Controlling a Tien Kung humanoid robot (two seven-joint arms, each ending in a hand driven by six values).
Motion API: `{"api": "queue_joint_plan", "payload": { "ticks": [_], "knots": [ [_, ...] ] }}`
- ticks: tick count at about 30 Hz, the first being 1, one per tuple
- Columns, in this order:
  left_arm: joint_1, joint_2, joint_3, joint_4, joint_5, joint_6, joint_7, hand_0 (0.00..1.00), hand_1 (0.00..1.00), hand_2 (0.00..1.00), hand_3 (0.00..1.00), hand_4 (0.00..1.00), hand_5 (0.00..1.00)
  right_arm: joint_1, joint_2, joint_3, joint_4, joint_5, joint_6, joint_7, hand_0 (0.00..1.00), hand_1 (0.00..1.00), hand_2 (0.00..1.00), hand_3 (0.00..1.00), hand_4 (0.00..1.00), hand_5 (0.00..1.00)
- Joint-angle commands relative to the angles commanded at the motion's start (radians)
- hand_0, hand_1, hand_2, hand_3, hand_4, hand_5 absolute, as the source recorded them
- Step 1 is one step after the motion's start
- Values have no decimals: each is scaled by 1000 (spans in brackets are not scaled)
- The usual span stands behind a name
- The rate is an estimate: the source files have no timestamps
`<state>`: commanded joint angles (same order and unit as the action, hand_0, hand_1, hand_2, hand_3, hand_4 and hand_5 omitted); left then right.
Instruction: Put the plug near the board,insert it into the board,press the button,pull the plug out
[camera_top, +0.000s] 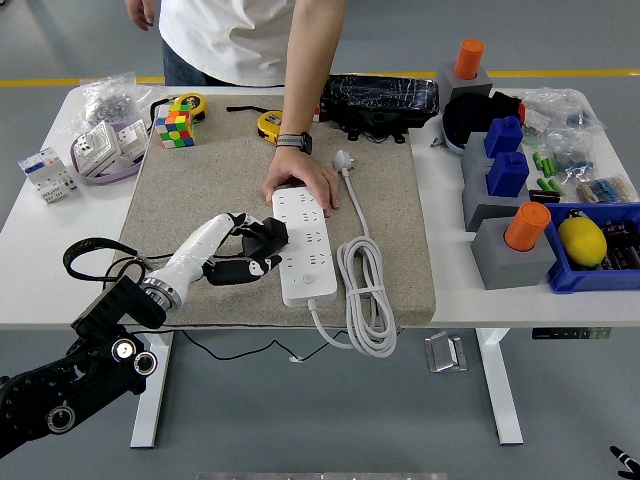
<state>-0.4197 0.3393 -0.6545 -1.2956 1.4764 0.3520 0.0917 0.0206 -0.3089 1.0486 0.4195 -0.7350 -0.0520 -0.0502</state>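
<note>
A white power strip (304, 245) lies lengthwise on the beige mat (200, 190), its white cable (365, 290) coiled to its right. My left hand (245, 250) is shut on a black plug (267, 236) that sits right at the strip's left edge, about mid-length. A person's hand (300, 180) rests on the strip's far end and holds it down. The strip's own white plug (345, 160) lies on the mat behind it. Only my right hand's fingertips are in view.
A Rubik's cube (173, 128) and yellow tape measures (268, 124) sit at the mat's far edge. A black case (380, 100) is behind. Grey blocks with blue and orange tops (505, 200) and a blue bin (600, 250) fill the right side.
</note>
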Motion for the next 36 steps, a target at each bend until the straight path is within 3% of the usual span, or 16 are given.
{"api": "queue_joint_plan", "payload": {
  "ticks": [23,36],
  "knots": [
    [-88,-46,84,14,-16,-24,6,741,730,725,636,791,361,0,-1,-1,3,3,2,0,622,670,641,574,984,586],
    [-136,-73,111,25,-26,-17,-10,734,724,723,634,788,359,1,0,0,7,4,0,4,623,670,641,574,984,587]
  ]
}}
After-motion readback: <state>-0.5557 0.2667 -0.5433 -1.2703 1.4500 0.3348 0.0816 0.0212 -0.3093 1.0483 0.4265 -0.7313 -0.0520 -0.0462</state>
